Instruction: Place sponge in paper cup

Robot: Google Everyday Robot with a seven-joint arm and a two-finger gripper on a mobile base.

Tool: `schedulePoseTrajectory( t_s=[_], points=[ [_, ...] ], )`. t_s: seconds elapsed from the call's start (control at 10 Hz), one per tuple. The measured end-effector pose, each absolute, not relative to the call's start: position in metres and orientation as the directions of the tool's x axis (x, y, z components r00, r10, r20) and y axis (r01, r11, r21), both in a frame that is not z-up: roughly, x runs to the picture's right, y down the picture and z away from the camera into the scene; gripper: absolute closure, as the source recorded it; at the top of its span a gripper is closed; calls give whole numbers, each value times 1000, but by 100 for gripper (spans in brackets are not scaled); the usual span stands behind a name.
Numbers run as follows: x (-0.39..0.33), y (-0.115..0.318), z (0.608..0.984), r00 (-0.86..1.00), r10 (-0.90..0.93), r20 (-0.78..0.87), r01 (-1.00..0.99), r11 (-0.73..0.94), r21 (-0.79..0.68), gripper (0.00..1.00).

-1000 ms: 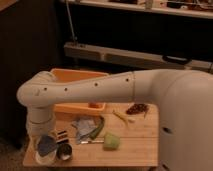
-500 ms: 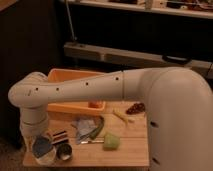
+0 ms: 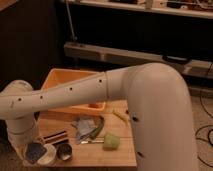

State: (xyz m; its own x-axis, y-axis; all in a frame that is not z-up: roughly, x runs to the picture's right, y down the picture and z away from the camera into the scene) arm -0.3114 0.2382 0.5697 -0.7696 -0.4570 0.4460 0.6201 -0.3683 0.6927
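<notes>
Arm: we see a large white arm (image 3: 125, 95) crossing the frame from lower right to the left edge, wrist bending down at lower left
Gripper: we place the gripper (image 3: 31, 145) at the lower left, directly above the paper cup; its fingers are closed narrow on the sponge
Sponge: we note the sponge (image 3: 34, 150), blue-grey, tilted in the gripper, above the table
Paper cup: the paper cup (image 3: 48, 155), white, stands at the lower left corner of the wooden table (image 3: 90, 152)
Metal cup: the metal cup (image 3: 64, 151) sits just right of the paper cup
Other items: we record an orange bin (image 3: 65, 80) at the table's rear and a light green lump (image 3: 111, 141) toward the lower centre
</notes>
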Motion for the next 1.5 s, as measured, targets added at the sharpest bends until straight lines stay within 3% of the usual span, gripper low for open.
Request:
schedulePoseTrajectory(
  t_s=[0.6, 1.3, 1.5],
  points=[
    [-293, 249, 592, -826, -377, 418, 535, -291, 793, 86],
    [-271, 268, 602, -833, -318, 453, 541, -296, 787, 85],
    [-274, 270, 603, -839, -309, 447, 534, -316, 784, 66]
  ],
)
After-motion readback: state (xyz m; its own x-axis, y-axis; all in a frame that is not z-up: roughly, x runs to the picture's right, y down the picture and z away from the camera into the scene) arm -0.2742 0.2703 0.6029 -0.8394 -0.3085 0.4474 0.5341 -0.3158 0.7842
